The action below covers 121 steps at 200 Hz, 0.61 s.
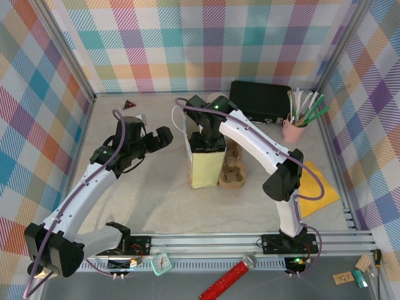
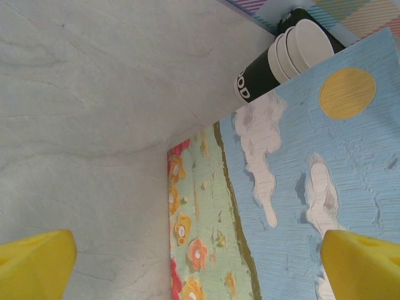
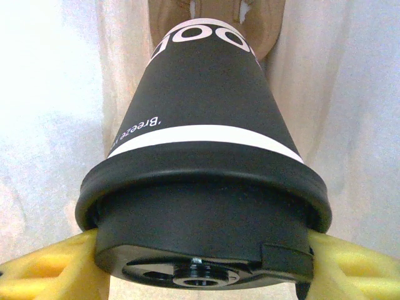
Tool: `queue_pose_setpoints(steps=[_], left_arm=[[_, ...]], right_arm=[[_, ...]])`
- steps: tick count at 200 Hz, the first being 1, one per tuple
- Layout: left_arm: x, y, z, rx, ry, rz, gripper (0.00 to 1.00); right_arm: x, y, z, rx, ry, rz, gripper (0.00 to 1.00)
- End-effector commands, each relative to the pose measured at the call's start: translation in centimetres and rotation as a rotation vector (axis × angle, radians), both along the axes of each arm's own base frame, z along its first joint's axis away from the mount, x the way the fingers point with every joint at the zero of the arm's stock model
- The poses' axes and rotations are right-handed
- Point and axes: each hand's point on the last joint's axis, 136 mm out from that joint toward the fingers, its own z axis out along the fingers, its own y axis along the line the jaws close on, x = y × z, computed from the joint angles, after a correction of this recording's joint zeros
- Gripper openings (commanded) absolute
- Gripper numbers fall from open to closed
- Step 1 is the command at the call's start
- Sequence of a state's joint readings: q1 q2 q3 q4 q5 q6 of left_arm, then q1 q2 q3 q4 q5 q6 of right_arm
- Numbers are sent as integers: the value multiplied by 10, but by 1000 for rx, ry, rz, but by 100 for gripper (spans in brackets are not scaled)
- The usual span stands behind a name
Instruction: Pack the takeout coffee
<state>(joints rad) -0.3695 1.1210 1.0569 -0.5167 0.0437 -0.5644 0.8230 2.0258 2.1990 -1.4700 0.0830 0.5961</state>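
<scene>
In the top view, the right gripper is hanging directly over the open top of the tall pale-yellow paper bag, which is standing upright on the pale surface. The left gripper is hovering to the left of the bag, apart from it, with its jaws spread wide and nothing between them. One brown cardboard cup carrier is lying just right of the bag.

In the left wrist view, the yellow fingertips are sitting far apart. Between them, a painted panel of sky, clouds and sun is showing, probably the bag's side. Beyond it, three nested lidless dark paper cups are standing upright.

In the right wrist view, the right gripper is clamping the one takeout coffee, a black paper cup with a round black plastic lid. It is gripping at the lid, with the base pointing straight away from the wrist. I cannot tell whether the pale walls beside the cup are the bag's inside. The cup's long axis is likely running down into the bag, so the right arm is placed for a straight descent.
</scene>
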Motion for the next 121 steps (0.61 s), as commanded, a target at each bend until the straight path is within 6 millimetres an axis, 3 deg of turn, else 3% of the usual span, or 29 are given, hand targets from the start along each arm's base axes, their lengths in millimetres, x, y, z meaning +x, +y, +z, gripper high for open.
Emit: queue_pose_setpoints(steps=[1, 73, 121], left_arm=[[3, -2, 10, -36, -36, 1, 100], [3, -1, 13, -35, -42, 2, 100], [3, -1, 14, -34, -41, 1, 100]], right_arm=[[-3, -9, 22, 18, -30, -30, 65], [-3, -11, 27, 22, -44, -33, 65], [1, -16, 42, 32, -99, -44, 65]])
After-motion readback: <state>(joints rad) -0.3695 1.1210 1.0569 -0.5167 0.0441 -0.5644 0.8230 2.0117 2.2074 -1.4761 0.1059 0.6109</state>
